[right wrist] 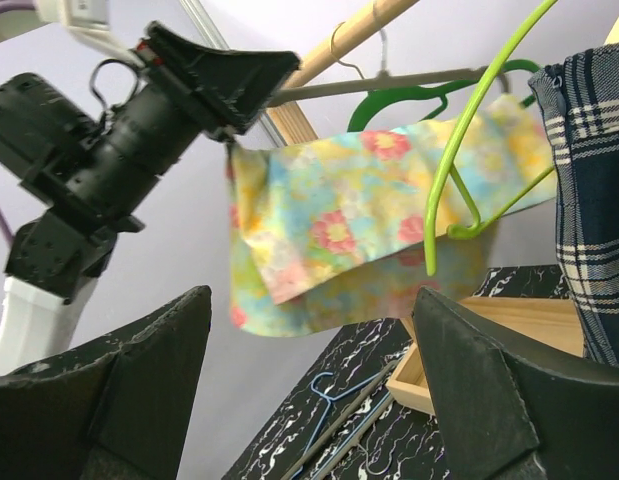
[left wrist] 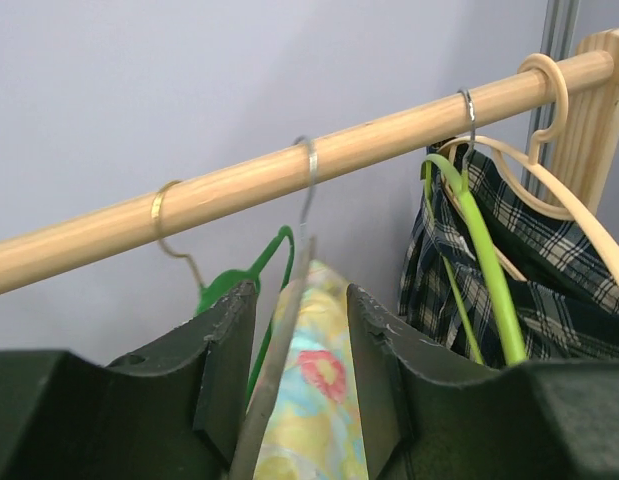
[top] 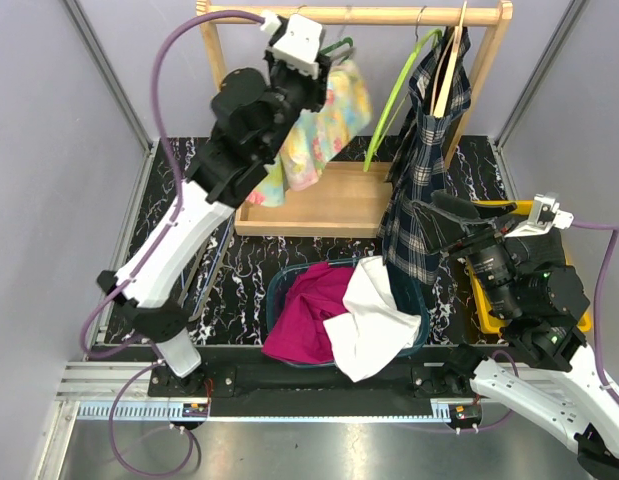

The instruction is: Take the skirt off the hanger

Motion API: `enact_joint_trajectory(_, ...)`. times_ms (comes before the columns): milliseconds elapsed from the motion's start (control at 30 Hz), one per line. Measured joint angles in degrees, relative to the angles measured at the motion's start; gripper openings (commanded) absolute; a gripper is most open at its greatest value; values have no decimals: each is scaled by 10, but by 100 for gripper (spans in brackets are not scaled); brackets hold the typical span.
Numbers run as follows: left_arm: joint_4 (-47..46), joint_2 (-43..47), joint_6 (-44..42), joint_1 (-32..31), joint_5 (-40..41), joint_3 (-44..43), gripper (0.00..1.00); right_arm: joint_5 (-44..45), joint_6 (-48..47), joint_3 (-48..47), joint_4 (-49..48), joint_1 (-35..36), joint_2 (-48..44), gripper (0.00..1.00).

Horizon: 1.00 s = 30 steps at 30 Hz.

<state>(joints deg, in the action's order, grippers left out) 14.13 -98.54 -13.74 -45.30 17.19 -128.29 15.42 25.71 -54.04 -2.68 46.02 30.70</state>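
Skirt (right wrist: 329, 230) hangs on a grey hanger (right wrist: 389, 81) from the rail (left wrist: 239, 186). Left gripper (left wrist: 299, 290), half closed, straddles hanger end and cloth, likely to free it; whether it grips is unclear. Right gripper (right wrist: 311, 300) stands wide, empty.

Wooden rail (top: 389, 14) spans the rack top. A plaid garment (top: 424, 170) hangs at its right end, with a lime-green hanger (top: 394, 100) tilted beside it. On the marbled tabletop (top: 239, 270), a blue basket (top: 273, 288) holds a magenta cloth (top: 304, 310) and a white cloth (top: 374, 320). A yellow bin (top: 479, 300) sits to the right.
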Motion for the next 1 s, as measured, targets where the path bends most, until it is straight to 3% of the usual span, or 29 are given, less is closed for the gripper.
enact_joint_trajectory(167,5,41,-9,5,0,24,0,0,5,5,7,0,-1,88)
enact_joint_trajectory(600,77,18,-28,5,-27,26,0,13,5,17,23,0,-20,89)
enact_joint_trajectory(767,130,7,-38,1,-50,15,28,18,4,20,25,0,-24,89)
enact_joint_trajectory(867,154,-2,-43,-2,-57,6,36,21,2,21,25,0,-27,89)
enact_joint_trajectory(1000,182,-13,-44,-2,-63,-3,39,29,0,22,25,0,-34,89)
